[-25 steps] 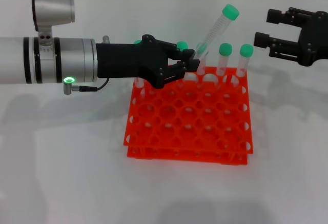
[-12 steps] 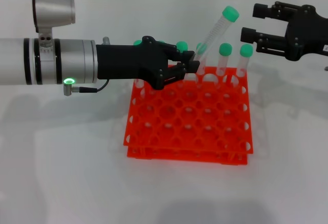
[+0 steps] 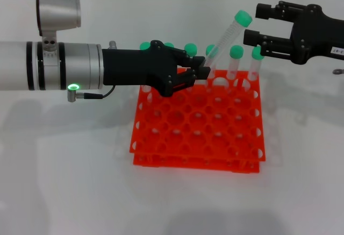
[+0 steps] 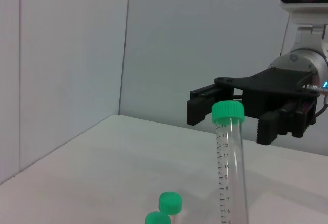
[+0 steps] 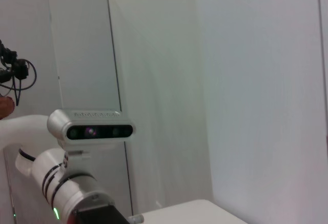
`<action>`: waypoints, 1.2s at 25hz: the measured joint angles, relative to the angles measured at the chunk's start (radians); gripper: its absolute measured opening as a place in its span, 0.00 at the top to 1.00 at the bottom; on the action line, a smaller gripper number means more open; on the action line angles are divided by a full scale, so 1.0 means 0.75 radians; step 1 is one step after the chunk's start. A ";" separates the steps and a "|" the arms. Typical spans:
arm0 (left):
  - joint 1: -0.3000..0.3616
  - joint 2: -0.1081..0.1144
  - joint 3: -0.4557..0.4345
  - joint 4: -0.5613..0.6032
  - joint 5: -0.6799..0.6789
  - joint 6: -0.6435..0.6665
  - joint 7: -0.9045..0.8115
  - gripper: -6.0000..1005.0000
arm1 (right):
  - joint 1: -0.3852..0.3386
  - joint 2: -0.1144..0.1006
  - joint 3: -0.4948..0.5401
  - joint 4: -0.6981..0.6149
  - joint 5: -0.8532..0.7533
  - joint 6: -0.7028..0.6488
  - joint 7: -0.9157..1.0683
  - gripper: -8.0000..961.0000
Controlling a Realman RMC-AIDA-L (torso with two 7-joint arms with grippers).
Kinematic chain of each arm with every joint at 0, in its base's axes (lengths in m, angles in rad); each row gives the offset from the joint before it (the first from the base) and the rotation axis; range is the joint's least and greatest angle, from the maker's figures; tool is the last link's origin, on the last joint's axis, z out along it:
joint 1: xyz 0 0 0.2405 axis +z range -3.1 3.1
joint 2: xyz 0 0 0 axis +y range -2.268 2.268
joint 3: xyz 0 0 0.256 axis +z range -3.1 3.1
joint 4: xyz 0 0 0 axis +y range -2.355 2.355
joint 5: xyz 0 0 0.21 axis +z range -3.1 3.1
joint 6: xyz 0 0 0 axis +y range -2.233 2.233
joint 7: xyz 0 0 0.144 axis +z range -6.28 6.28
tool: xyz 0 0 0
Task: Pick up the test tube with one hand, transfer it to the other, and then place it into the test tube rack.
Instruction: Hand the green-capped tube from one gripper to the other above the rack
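- Nearest, the orange rack [image 3: 196, 125] sits on the tabletop [image 3: 64, 181].
- Left tool [image 3: 201, 71], reaching from 9 o'clock, is clamped low on the tilted tube [image 3: 226, 38].
- Right tool [image 3: 252, 24], at 2 o'clock with fingers apart, should straddle just beneath the green cap before closing.

Left arm: brushed silver cylindrical housing with dark ring seams near the wrist, two small screws on the collar, and a lit green indicator on a small protruding stub. A thin black cable loops from that stub to the hand. Left hand [image 3: 199, 70]: matte black, angular, two-fingered, unlabelled. Right hand [image 3: 251, 24]: matte black, two blocky fingers, small white printed label on its body. Head unit, right wrist view: white-silver bar housing with dark lenses.
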 joint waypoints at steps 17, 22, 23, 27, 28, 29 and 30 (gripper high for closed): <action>-0.005 -0.001 -0.001 0.000 0.000 0.005 0.001 0.81 | 0.033 0.002 -0.049 0.026 0.028 0.015 -0.008 0.30; -0.005 -0.001 0.007 0.000 0.000 0.003 0.002 0.81 | 0.046 0.001 -0.054 0.047 0.035 0.017 -0.012 0.31; -0.005 -0.001 0.012 0.000 0.000 0.002 0.002 0.81 | 0.047 0.000 -0.054 0.048 0.035 0.017 -0.012 0.31; -0.005 -0.001 0.017 0.000 0.000 -0.001 0.002 0.81 | 0.048 0.000 -0.054 0.049 0.036 0.017 -0.015 0.31; -0.005 -0.001 0.017 0.000 0.000 -0.001 0.002 0.81 | 0.049 0.000 -0.054 0.049 0.036 0.017 -0.016 0.31; -0.005 -0.001 0.017 0.000 0.000 -0.002 0.002 0.81 | 0.049 0.000 -0.054 0.049 0.036 0.018 -0.016 0.32; -0.005 -0.001 0.017 0.000 0.000 -0.002 0.002 0.81 | 0.049 0.000 -0.054 0.049 0.036 0.018 -0.016 0.33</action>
